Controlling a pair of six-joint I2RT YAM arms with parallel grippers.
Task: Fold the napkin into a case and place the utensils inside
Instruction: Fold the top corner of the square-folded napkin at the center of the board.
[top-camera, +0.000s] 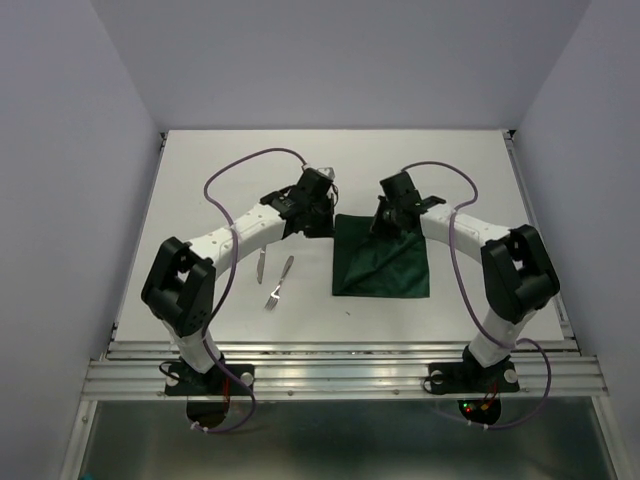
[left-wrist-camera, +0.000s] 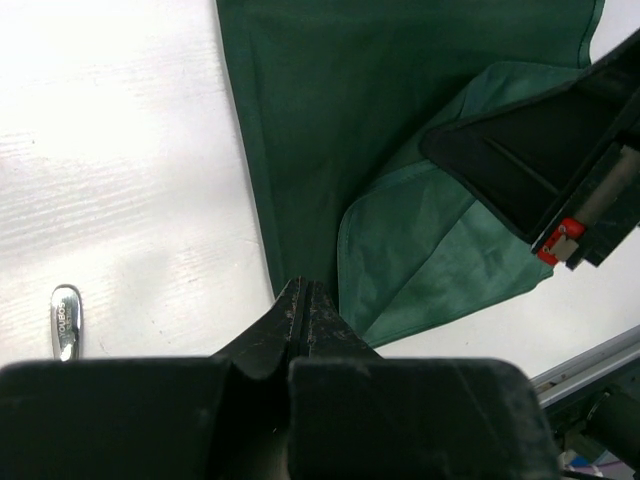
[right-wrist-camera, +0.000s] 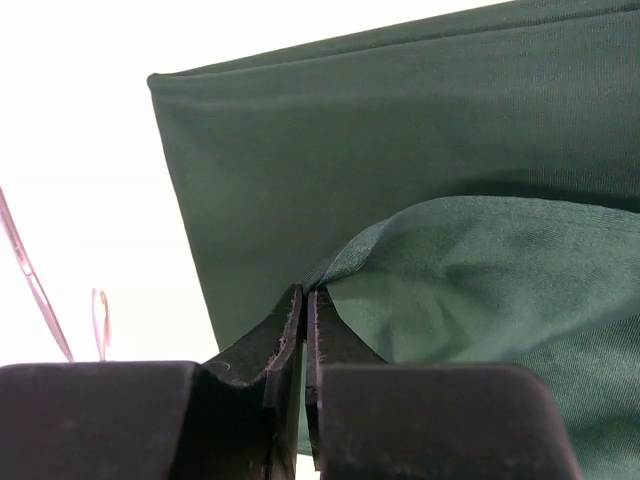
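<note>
The napkin (top-camera: 382, 262) is a dark green cloth lying on the white worktop (top-camera: 220, 170), right of the middle. From above it looks roughly square. One part is turned over on itself, so a paler green underside shows with a curved fold line.

My right gripper (right-wrist-camera: 305, 296) is closed on that turned-over part. The fold runs straight into my fingertips and casts a shadow on the layer below.

My left gripper (left-wrist-camera: 303, 290) is pressed fully closed, with its tips at the napkin's left edge near the far left corner. I cannot tell whether any cloth sits between them, because my own fingers cover that spot.

The knife (top-camera: 261, 264) and the fork (top-camera: 279, 284) lie close together on the bare worktop left of the napkin, apart from it. The fork's head points toward the near edge.

In my left wrist view only the rounded silver end of one piece shows, and the rest is hidden behind my gripper's body. The right gripper is cut off at that view's right side. Glare washes out the worktop in both wrist views.
</note>
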